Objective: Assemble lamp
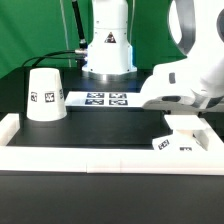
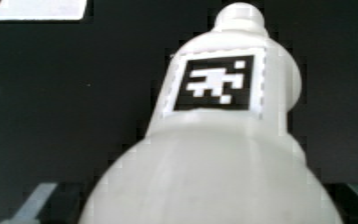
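Note:
In the wrist view the white bulb [image 2: 211,130] fills the picture. Its round body sits between my dark fingers [image 2: 30,203], and its stem with a square tag points away from the wrist over the black table. My gripper [image 2: 194,208] is shut on it. In the exterior view my gripper [image 1: 184,122] hangs at the right, just behind the small flat square base [image 1: 178,144], which shows tags on its side; the bulb itself is mostly hidden there by the base. The tapered shade [image 1: 45,95] stands mouth down at the exterior view's left, apart from me.
The marker board [image 1: 107,99] lies flat at the back middle, in front of the robot's pedestal [image 1: 108,48]. A low white wall [image 1: 100,156] runs along the front edge and turns up the exterior view's left side [image 1: 10,126].

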Robot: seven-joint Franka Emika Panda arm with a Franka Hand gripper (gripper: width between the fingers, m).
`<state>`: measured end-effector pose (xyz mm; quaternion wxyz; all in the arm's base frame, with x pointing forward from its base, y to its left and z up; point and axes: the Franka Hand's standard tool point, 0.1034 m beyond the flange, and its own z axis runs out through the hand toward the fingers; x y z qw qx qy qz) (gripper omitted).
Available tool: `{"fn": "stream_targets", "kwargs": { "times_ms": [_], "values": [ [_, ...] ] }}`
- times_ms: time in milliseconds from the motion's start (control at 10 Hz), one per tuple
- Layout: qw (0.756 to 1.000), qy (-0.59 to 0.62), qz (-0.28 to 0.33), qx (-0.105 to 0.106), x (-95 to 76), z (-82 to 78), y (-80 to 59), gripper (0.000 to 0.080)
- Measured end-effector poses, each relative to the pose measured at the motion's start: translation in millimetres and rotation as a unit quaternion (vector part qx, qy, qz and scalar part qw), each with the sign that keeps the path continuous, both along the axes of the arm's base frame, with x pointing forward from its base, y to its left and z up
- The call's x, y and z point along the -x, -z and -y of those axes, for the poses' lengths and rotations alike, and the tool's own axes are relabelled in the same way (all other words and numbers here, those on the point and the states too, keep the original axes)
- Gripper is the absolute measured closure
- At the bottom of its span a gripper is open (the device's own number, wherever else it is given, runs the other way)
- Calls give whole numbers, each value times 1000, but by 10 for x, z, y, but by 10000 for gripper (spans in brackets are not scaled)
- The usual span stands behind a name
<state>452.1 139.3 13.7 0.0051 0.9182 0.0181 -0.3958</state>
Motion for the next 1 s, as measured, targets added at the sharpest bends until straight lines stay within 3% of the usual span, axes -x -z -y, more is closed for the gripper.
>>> {"fn": "stream_targets", "kwargs": {
  "times_ms": [400,600,900,1000],
  "values": [
    [999,-21,-3,-39,-144,175,-488,223],
    [999,-17,-8,-39,-210,237,-720,223],
    [999,-15,22,-41,-290,219,-665,223],
    [996,-19,69,-50,-394,223,-600,223]
  ]
}}
